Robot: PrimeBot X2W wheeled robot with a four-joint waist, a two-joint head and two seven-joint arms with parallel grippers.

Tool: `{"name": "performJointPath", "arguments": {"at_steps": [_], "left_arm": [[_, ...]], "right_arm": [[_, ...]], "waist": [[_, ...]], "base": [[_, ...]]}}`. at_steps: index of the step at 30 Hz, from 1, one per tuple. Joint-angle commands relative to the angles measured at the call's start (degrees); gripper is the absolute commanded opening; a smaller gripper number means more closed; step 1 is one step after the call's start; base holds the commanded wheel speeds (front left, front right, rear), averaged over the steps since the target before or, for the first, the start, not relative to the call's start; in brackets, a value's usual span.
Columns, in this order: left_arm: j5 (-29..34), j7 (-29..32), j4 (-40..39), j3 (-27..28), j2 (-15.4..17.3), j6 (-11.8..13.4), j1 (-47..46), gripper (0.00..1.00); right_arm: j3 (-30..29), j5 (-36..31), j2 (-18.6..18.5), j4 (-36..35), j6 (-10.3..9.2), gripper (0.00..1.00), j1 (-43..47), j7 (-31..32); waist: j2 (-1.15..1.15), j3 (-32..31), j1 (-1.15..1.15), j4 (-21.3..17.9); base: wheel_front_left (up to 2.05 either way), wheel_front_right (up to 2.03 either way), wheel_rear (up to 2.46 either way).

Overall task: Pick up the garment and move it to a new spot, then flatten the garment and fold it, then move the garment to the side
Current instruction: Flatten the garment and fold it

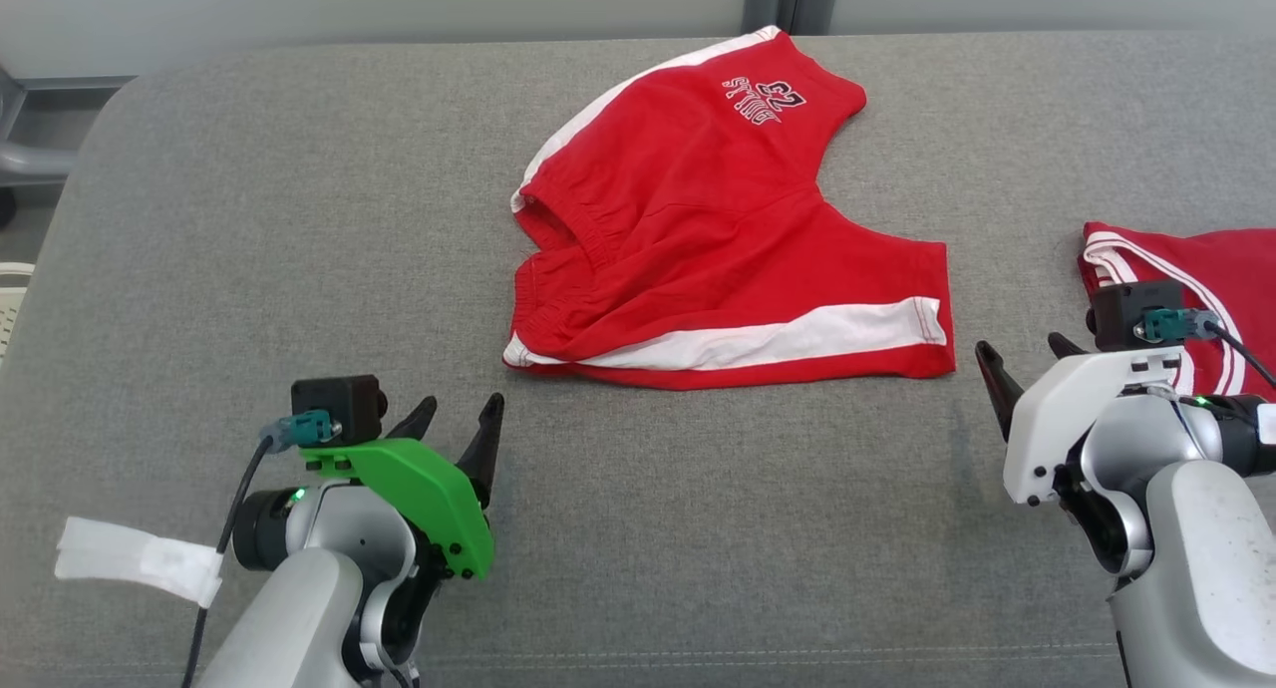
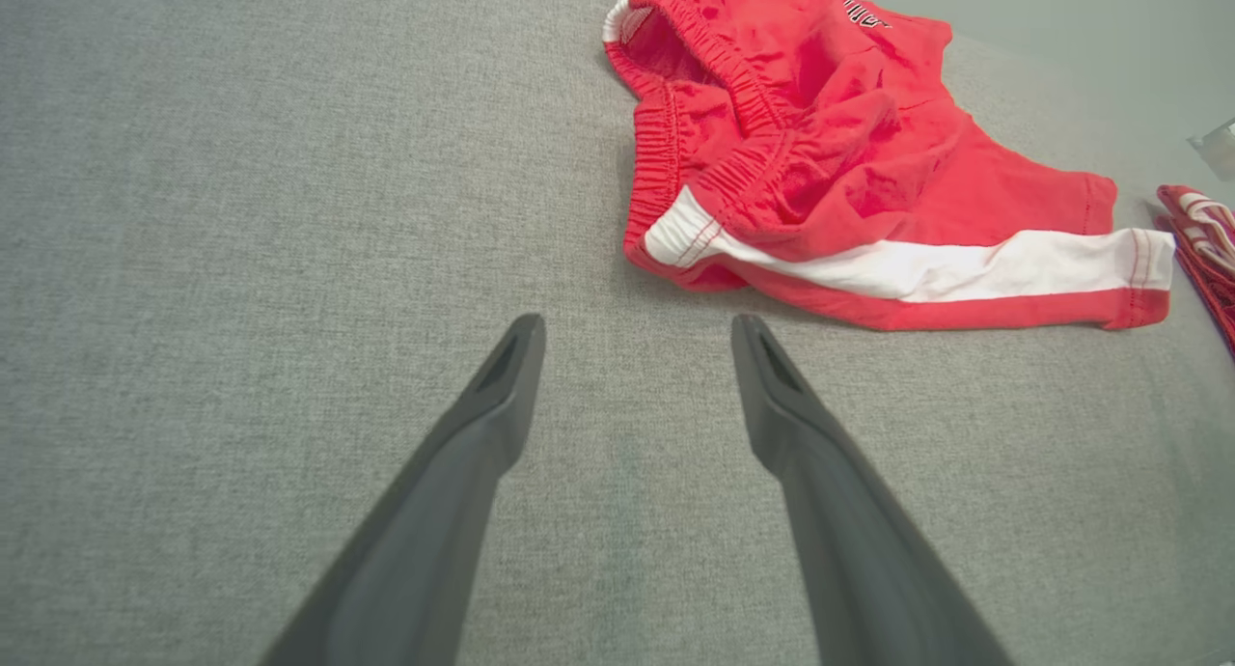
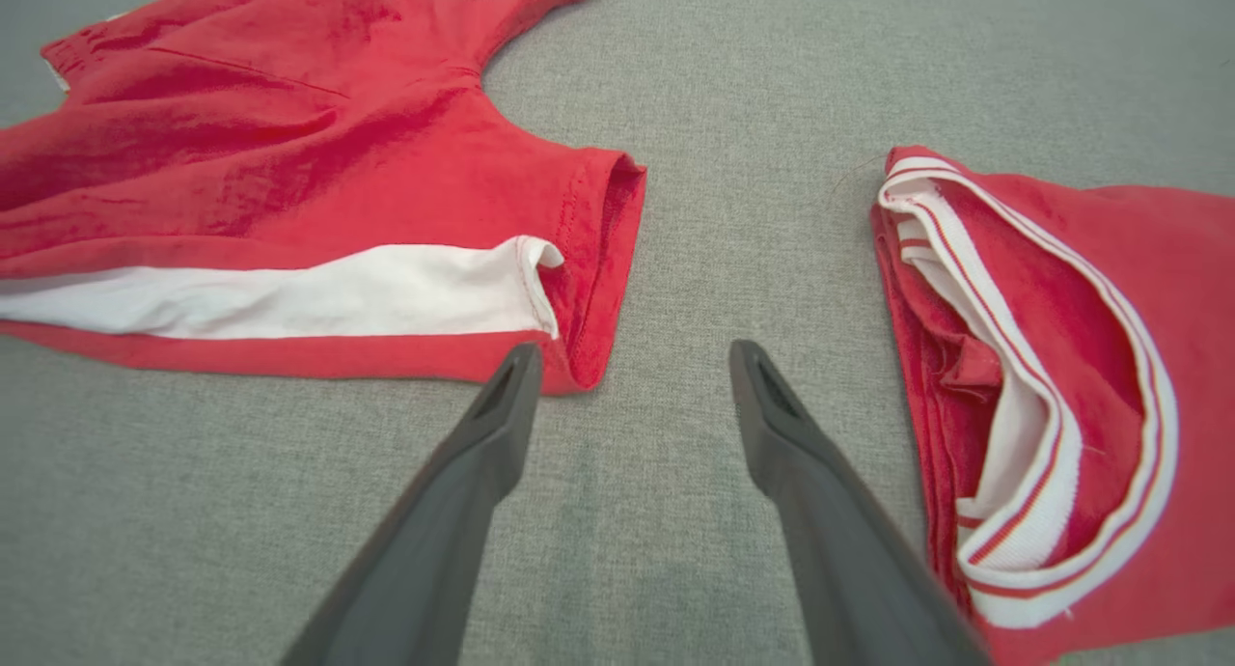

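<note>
Dark fingers of L gripper point(image 1: 462, 405) are spread wide and hold nothing, hovering over the bare grey surface point(image 1: 249, 219); R gripper point(image 1: 1019, 347) likewise agape & empty, tips just beside the near-right leg hem of the shorts point(image 1: 698, 239); shorts lie mid-surface between both arms, legs splayed, waistband rumpled on L side; a red top point(image 1: 1221, 269) sits at R edge, apart from shorts. Judgement: placement looks done, flattening is the step in hand; next move prob. needs L on waistband, R on hem, then a gentle pull apart w/o snagging the top.
</note>
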Motion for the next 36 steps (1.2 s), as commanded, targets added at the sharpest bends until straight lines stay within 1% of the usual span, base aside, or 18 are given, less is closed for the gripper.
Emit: {"name": "performJointPath", "arguments": {"at_steps": [1,4,7,10,14,18,28,29,30,31,32,33,34,35,36], "left_arm": [[0.82,0.9,-0.52,-0.2,0.92,0.43,-1.85,1.0],[2.91,4.19,-0.34,-1.72,2.23,1.21,-4.82,1.0],[4.24,7.24,-0.05,-3.05,2.88,1.12,-8.05,1.0],[4.91,10.24,0.61,-4.49,2.8,0.62,-10.92,1.0],[5.21,13.25,1.67,-5.92,2.75,-0.5,-13.82,1.0],[5.42,14.85,2.7,-6.9,2.57,-1.55,-15.86,1.0],[4.56,18.05,5.24,-8.15,2.05,-2.28,-18.34,1.0],[4.48,18.06,5.41,-8.14,2.01,-2.28,-18.43,0.96],[4.32,17.95,5.52,-8.07,1.91,-2.3,-18.41,0.84],[4.21,17.82,5.6,-8.04,1.83,-2.29,-18.38,0.69],[4.06,17.77,5.75,-7.99,1.71,-2.27,-18.31,0.47],[3.97,17.69,5.86,-8.01,1.55,-2.29,-18.3,0.42],[3.89,17.53,6.0,-8.06,1.44,-2.32,-18.34,0.38],[3.83,17.5,6.16,-8.16,1.29,-2.33,-18.34,0.29],[3.66,17.35,6.29,-8.15,1.1,-2.35,-18.34,0.29]], "right_arm": [[-0.59,-0.94,0.78,-1.03,-0.02,1.0,0.36,1.16],[-0.69,-2.24,2.39,-2.14,-0.02,1.0,-0.72,4.04],[-0.15,-3.06,3.2,-2.61,-0.02,1.0,-1.94,6.04],[0.37,-3.56,3.86,-2.15,-0.02,1.0,-3.54,6.75],[1.54,-3.84,4.11,-0.4,-0.02,1.0,-6.05,6.64],[2.34,-4.08,4.16,2.12,-0.02,1.0,-8.73,5.6],[4.73,-3.44,3.83,7.51,-0.02,1.0,-12.61,4.34],[5.2,-3.33,3.69,7.87,-0.02,1.0,-12.98,3.97],[5.57,-3.25,3.74,8.25,-0.02,0.97,-13.11,3.79],[5.9,-3.12,3.83,8.52,-0.02,0.93,-13.22,3.62],[6.03,-3.01,3.79,8.7,-0.02,0.91,-13.47,3.54],[6.14,-3.04,3.61,8.99,-0.02,0.89,-13.66,3.62],[6.16,-3.16,3.46,9.31,-0.02,0.8,-13.75,3.65],[6.11,-3.2,3.42,9.62,-0.02,0.73,-13.81,3.61],[6.05,-3.19,3.41,9.89,-0.02,0.65,-13.84,3.54]], "waist": [[0.0,0.08,0.0,-0.29],[0.0,0.77,0.0,-0.76],[0.0,1.69,0.0,-1.22],[0.0,2.73,0.0,-1.49],[0.0,4.02,0.0,-1.74],[0.0,5.25,0.0,-1.57],[0.0,7.46,0.0,-1.13],[0.0,7.7,0.0,-1.11],[0.0,7.84,0.0,-1.09],[0.0,8.01,0.0,-1.07],[0.0,8.19,0.0,-1.06],[0.0,8.34,0.0,-1.01],[0.0,8.44,0.0,-0.95],[0.0,8.5,0.0,-0.87],[0.0,8.54,0.0,-0.79]], "base": [[0.0,0.0,0.0],[0.0,0.0,0.0],[0.0,0.0,0.0],[0.0,0.0,0.0],[0.0,0.0,0.0],[0.0,0.0,0.0],[0.0,0.0,0.0],[0.0,0.0,0.0],[0.0,0.0,0.0],[0.0,0.0,0.0],[0.0,0.0,0.0],[0.0,0.0,0.0],[0.0,0.0,0.0],[0.0,0.0,0.0],[0.0,0.0,0.0]]}}
